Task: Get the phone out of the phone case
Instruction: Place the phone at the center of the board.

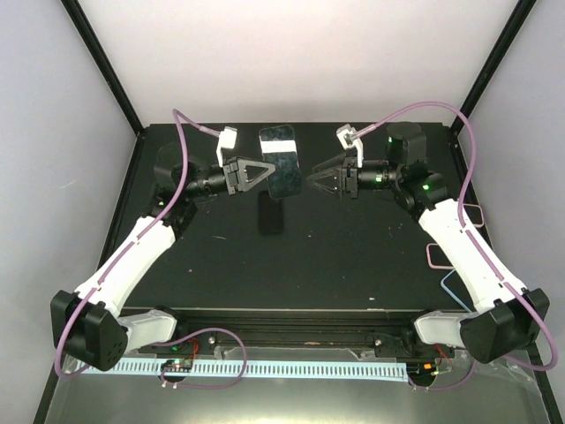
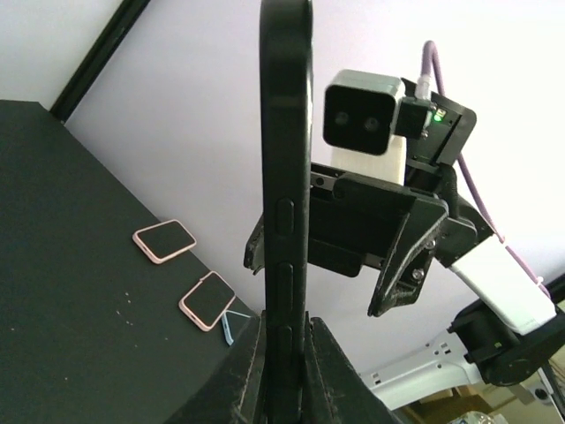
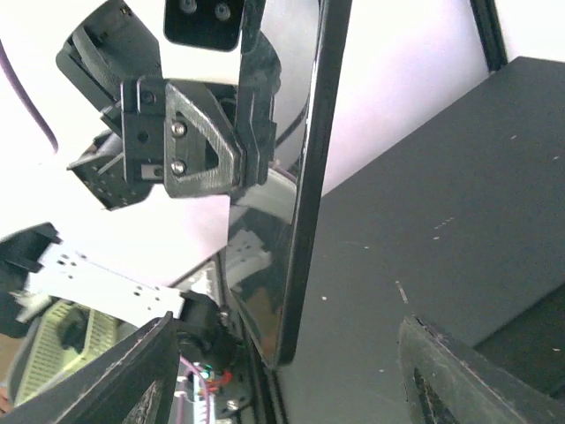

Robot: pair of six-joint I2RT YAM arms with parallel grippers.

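The phone in its black phone case [image 1: 282, 163] hangs in the air over the back of the table, its glossy screen catching a white reflection. My left gripper [image 1: 261, 174] is shut on its left edge. In the left wrist view the case's edge with its side buttons [image 2: 284, 221] rises straight up between the closed fingers, where the left gripper [image 2: 284, 358] clamps it. My right gripper [image 1: 311, 181] is open at the phone's right edge. In the right wrist view the phone's thin edge [image 3: 305, 221] stands between the spread fingers of the right gripper [image 3: 291, 375], touching neither.
A flat black rectangle [image 1: 271, 214] lies on the black table [image 1: 353, 265] below the held phone. Two pink-rimmed cases [image 1: 439, 256] [image 1: 472, 215] and a light blue one [image 1: 452, 287] lie at the table's right edge. Black frame posts stand at the back corners.
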